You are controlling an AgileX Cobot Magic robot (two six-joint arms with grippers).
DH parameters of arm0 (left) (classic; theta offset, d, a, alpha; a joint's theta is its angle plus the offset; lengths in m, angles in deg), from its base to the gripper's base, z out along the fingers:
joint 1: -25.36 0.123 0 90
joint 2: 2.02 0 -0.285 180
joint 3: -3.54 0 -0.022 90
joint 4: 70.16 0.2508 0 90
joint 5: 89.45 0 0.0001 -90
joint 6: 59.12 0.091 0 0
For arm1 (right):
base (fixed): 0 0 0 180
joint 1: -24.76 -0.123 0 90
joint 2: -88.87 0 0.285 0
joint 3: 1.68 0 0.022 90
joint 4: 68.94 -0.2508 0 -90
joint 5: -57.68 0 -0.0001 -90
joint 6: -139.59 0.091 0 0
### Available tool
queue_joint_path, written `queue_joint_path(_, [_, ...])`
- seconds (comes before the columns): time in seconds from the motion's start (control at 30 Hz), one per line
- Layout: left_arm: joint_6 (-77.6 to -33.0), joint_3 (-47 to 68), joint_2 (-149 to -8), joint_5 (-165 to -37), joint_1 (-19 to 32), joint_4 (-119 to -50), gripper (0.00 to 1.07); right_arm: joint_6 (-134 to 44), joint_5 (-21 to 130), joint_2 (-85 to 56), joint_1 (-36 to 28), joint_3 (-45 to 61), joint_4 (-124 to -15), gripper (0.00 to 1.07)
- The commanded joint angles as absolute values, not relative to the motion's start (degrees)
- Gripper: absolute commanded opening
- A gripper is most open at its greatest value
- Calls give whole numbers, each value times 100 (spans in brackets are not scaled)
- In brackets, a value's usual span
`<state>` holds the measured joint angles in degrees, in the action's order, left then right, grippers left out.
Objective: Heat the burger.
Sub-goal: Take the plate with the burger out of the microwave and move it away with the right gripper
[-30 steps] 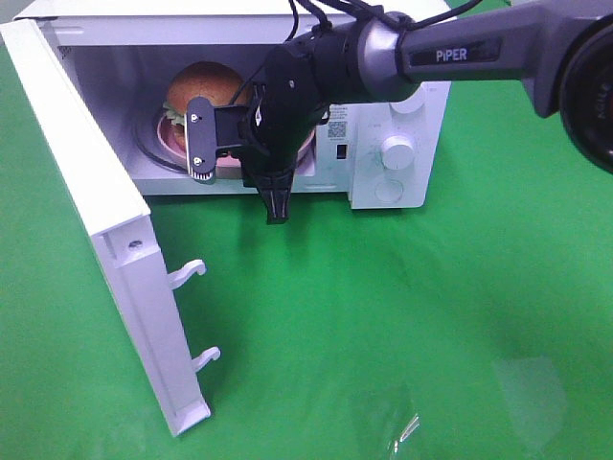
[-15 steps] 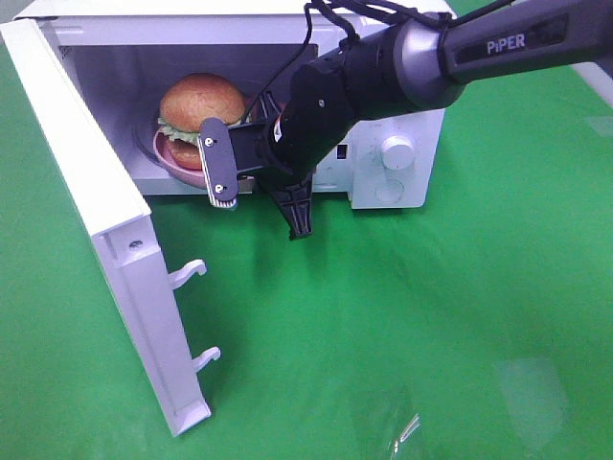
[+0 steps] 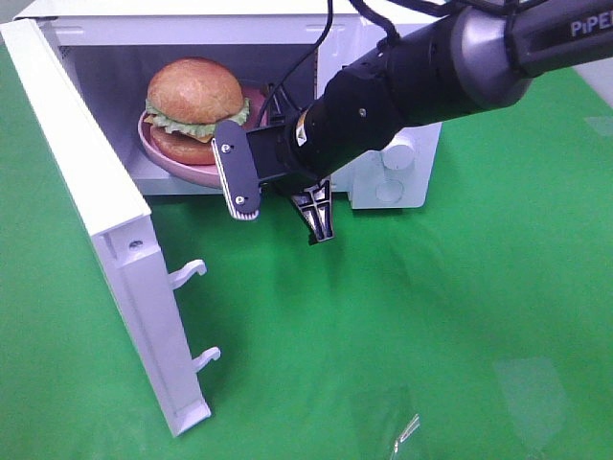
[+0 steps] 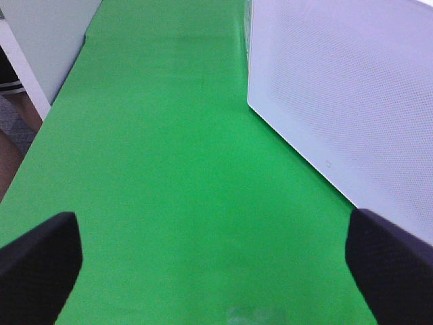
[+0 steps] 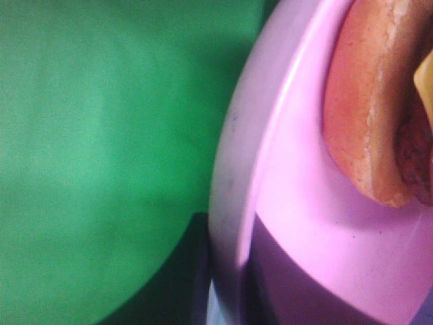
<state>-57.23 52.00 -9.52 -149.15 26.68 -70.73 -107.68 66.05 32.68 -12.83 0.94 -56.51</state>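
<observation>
The burger [image 3: 194, 93] has a glossy brown bun with green lettuce. It sits on a pink plate [image 3: 172, 158] inside the open white microwave [image 3: 383, 196], at the left front of the cavity. My right gripper [image 3: 283, 225] is nearly closed just in front of the opening, fingers pointing down. Its near finger [image 3: 236, 180] overlaps the plate's front rim; I cannot tell whether they touch. The right wrist view shows the plate's rim [image 5: 243, 169] and the bun's edge [image 5: 365, 115] very close. My left gripper [image 4: 216, 277] is open and empty over green cloth.
The microwave door [image 3: 101, 220] stands wide open at the left, with two latch hooks [image 3: 187, 273] sticking out. Its outer face shows in the left wrist view [image 4: 352, 101]. A knob [image 3: 400, 149] is on the control panel. Green cloth [image 3: 431, 335] covers the table.
My right arm has moved slightly to the right and up, still at the microwave opening. The burger and its plate have shifted left and look nearer the front.
</observation>
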Motion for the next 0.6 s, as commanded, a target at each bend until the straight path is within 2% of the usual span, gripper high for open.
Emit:
queue_joint_path(0.03, [-5711, 5211, -849, -14881, 2674, -7079, 98, -10602, 6444, 2913, -1185, 328, -5633, 0])
queue_joint_path(0.6, [-5711, 5211, -849, -14881, 2674, -7079, 98, -10567, 6152, 2036, -1191, 1606, -4969, 0])
